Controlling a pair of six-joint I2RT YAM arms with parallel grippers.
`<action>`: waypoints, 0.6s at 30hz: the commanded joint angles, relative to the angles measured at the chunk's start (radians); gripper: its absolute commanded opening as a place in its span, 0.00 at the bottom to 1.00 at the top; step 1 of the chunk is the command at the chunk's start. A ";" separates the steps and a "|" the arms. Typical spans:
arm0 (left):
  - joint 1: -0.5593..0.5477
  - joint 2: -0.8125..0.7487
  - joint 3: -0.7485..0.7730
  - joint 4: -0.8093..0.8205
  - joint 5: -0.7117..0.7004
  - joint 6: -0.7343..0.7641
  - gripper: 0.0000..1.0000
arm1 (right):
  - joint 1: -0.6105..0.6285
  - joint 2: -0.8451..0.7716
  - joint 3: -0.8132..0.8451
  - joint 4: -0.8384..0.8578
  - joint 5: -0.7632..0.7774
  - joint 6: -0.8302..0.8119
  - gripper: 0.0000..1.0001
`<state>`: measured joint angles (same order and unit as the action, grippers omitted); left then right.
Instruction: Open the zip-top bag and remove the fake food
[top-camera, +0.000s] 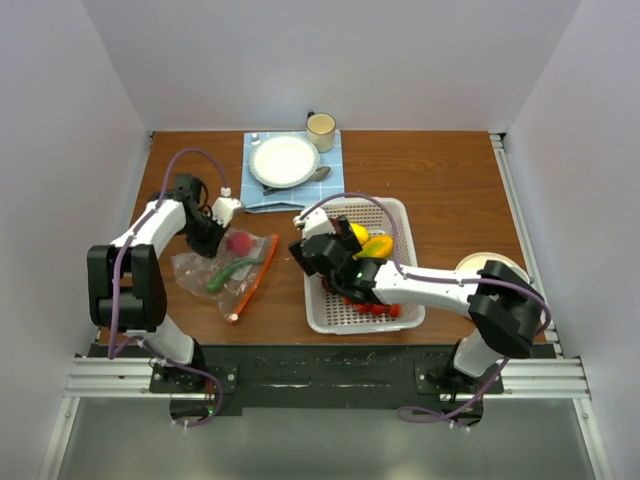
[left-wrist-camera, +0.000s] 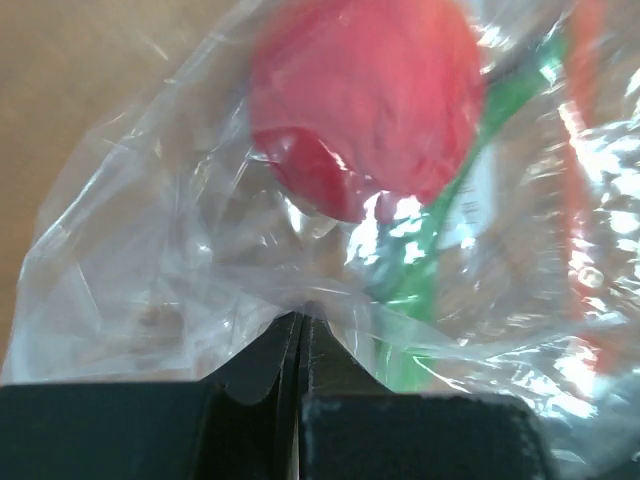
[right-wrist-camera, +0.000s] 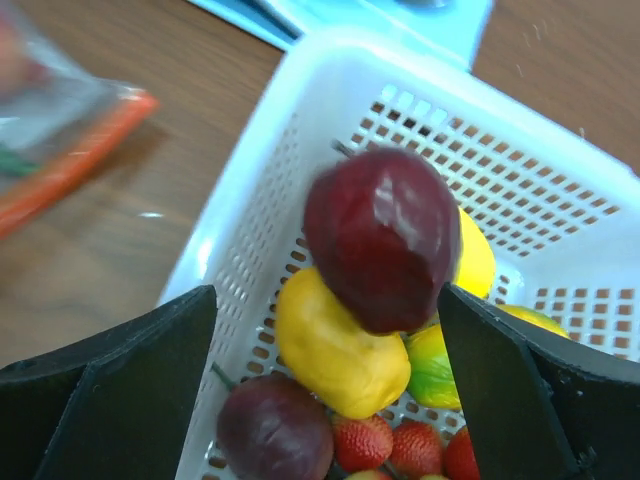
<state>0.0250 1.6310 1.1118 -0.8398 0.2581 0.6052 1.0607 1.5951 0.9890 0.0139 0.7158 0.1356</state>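
The left hand (left-wrist-camera: 300, 328) pinches the zip-top bag (left-wrist-camera: 150, 250) tight. The bag lies on the desk (top-camera: 440, 170) with a red piece (left-wrist-camera: 370, 110) and a green piece (left-wrist-camera: 440, 250) inside. The right hand (right-wrist-camera: 325, 292) hangs over the white basket (right-wrist-camera: 250, 190), fingers spread far apart. A maroon fruit (right-wrist-camera: 380, 235) is between them, touching neither, above more fake food (right-wrist-camera: 335, 345).

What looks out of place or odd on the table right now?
Nothing spilled or damaged. One maroon fruit is loose between the fingers of the open right gripper over the white basket. The zip-top bag, pinched by the left gripper, holds a red piece and a green piece.
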 joint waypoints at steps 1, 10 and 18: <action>0.001 0.046 -0.087 0.131 -0.109 -0.005 0.00 | 0.136 0.005 0.086 0.158 -0.009 -0.148 0.98; 0.001 0.246 -0.017 0.243 -0.186 -0.005 0.00 | 0.205 0.150 0.206 0.254 -0.108 -0.223 0.31; 0.001 0.291 -0.055 0.309 -0.255 0.077 0.00 | 0.159 0.389 0.269 0.282 -0.289 -0.088 0.16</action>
<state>0.0238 1.8156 1.1385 -0.6907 0.0376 0.6125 1.2533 1.9091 1.2335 0.2413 0.5354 -0.0322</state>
